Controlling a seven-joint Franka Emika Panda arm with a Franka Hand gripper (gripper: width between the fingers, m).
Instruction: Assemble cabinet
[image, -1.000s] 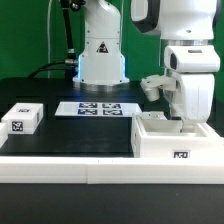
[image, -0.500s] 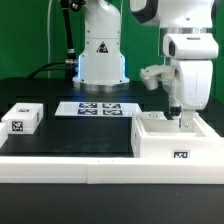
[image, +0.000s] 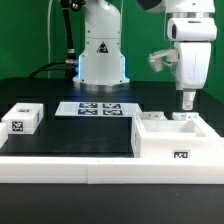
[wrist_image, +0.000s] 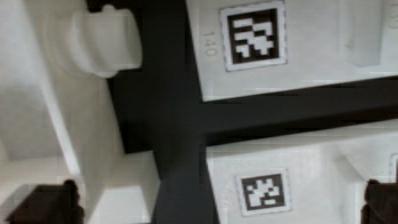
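Observation:
The cabinet body (image: 172, 140), a white box with an open top and a marker tag on its front, stands at the exterior view's right behind the white front ledge. My gripper (image: 186, 101) hangs above it, clear of its rim, open and empty. In the wrist view the gripper (wrist_image: 214, 205) has its dark fingertips (wrist_image: 43, 204) far apart at both edges. White cabinet surfaces with marker tags (wrist_image: 251, 38) and dark gaps lie below. A small white panel block (image: 20, 119) with a tag sits at the exterior view's left.
The marker board (image: 98, 108) lies flat on the black table mat in front of the robot base (image: 102, 55). A white ledge (image: 70, 165) runs along the front edge. A green backdrop is behind.
My gripper has risen out of the cabinet body's top and shifted slightly to the exterior view's right. It carries nothing. The cabinet body and the panel block have stayed put.

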